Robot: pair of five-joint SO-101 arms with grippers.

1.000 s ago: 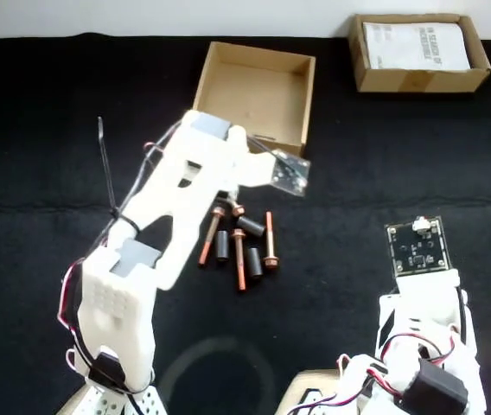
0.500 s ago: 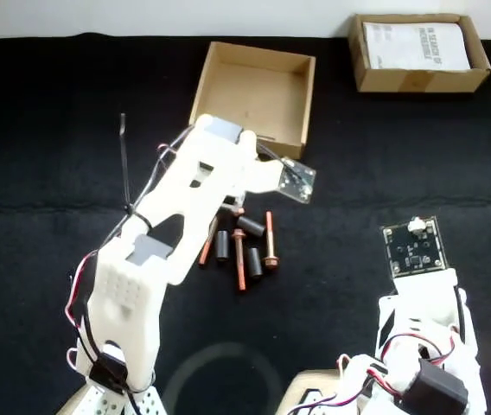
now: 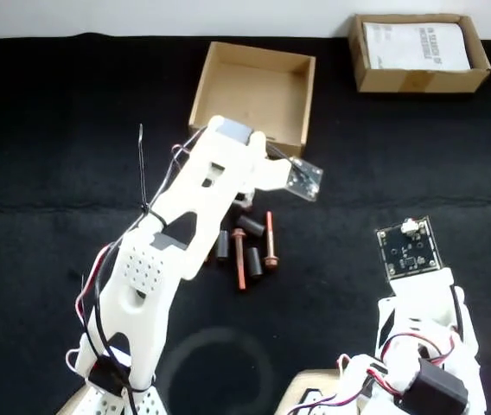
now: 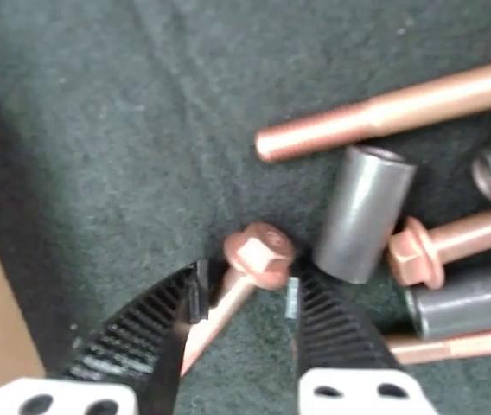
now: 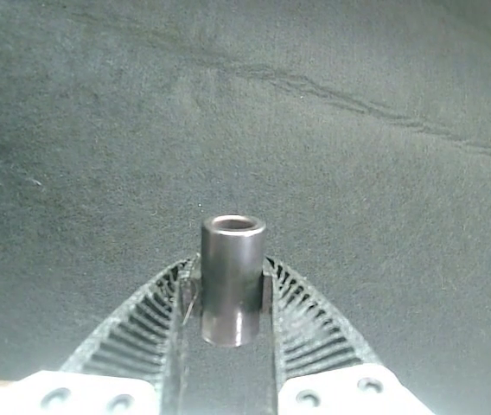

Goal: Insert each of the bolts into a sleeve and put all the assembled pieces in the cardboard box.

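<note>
change: my left arm (image 3: 195, 203) is swinging right and forward over the pile, and the leftmost bolt is now sitting hidden under it. My right wrist is tilting slightly left.
left claw (image 4: 245, 290): fingers standing apart, straddling a copper bolt (image 4: 258, 257) at its hex head. The bolt is lying on the tabletop (image 4: 98, 130), with a grey sleeve (image 4: 364, 212) just beside the head.
right claw (image 5: 231, 270): clamping a second sleeve (image 5: 233, 259), open bore pointing away from me.
pile: more bolts (image 3: 239, 259) and sleeves (image 3: 223, 245) lying bunched together.
cardboard box (image 3: 254, 91): sitting open just beyond the pile.
</note>
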